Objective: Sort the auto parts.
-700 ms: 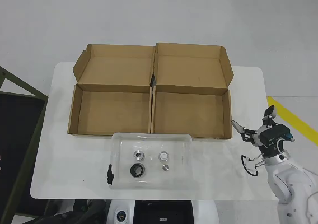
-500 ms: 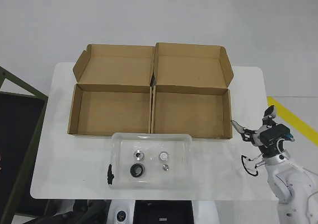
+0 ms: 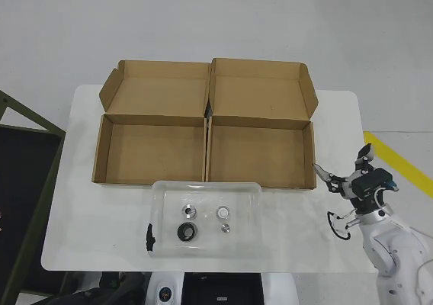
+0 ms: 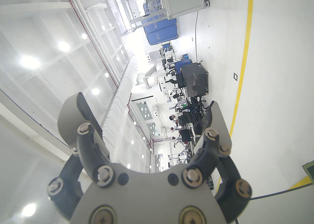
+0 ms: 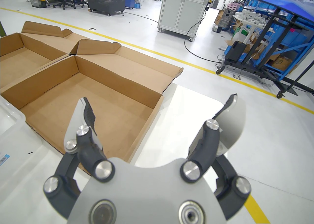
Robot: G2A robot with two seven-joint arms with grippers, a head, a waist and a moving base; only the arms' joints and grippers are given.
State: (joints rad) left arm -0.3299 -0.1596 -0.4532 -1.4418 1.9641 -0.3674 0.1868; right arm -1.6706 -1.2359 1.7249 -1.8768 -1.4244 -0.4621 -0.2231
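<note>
The clear bin [image 3: 245, 238] is closest to the robot, at the near edge of the table [image 3: 72, 229]. Four pieces lie in it, none touching. A black ring [image 3: 187, 231] and a small silver bit [image 3: 225, 227] are on the near side. A round silver part [image 3: 190, 211] and a white ring [image 3: 222, 213] sit just behind them. There's also a small black thing [image 3: 150, 236] at the bin's left rim, and I honestly can't tell what it is.

Off to the right, well apart from the bin, the right gripper [image 3: 344, 169] hangs over bare table. Its fingers are spread wide with nothing between them. It's just beside the near right corner of the right box [image 3: 258, 156], and its wrist view looks across that box.

That box sits right behind the bin with the left box [image 3: 152, 152] next to it, the two side by side with their walls touching. Both are open cardboard with the lids folded back toward the far edge, and both show plain brown floors.

The left gripper [image 4: 147, 102] has its fingers apart too and isn't gripping anything. Its wrist view looks out at the hall, so I can't tell where it sits relative to the table.

Farther out, a green rack [image 3: 3, 130] stands left of the table and a yellow line [image 3: 407, 164] runs along the floor on the right.
</note>
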